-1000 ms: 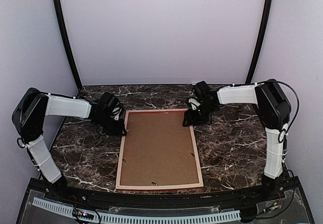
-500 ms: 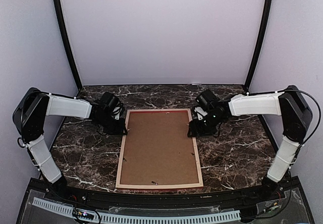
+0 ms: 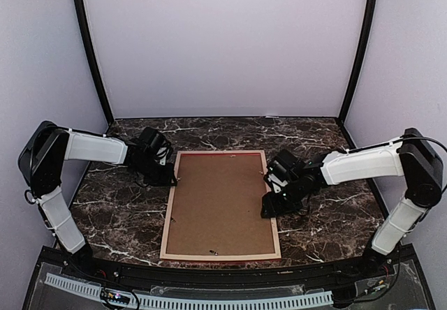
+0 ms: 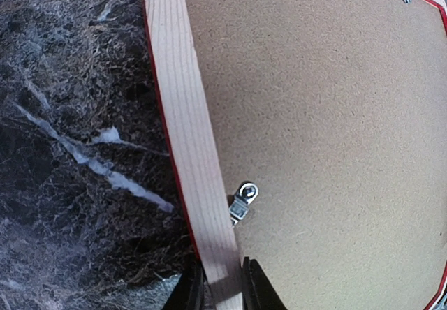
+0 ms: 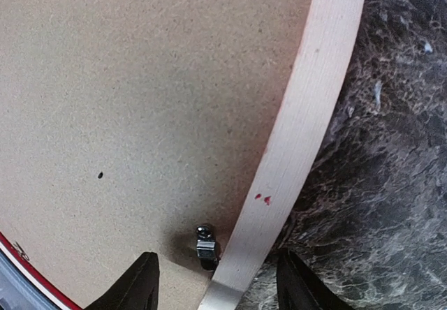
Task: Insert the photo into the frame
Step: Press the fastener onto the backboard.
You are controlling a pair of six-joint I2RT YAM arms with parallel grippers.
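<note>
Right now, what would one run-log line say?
frame: face down, backing board on | left gripper: shut on its left rail | right gripper: open astride right rail | photo: unseen

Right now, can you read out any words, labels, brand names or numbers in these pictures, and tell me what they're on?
None: nothing readable shows in any view.
The frame, lying face down: bare wood, no print.
The backing board: blank.
The clip: plain metal, no stamp visible.
The red specks on the frame's rail: specks, not characters.
</note>
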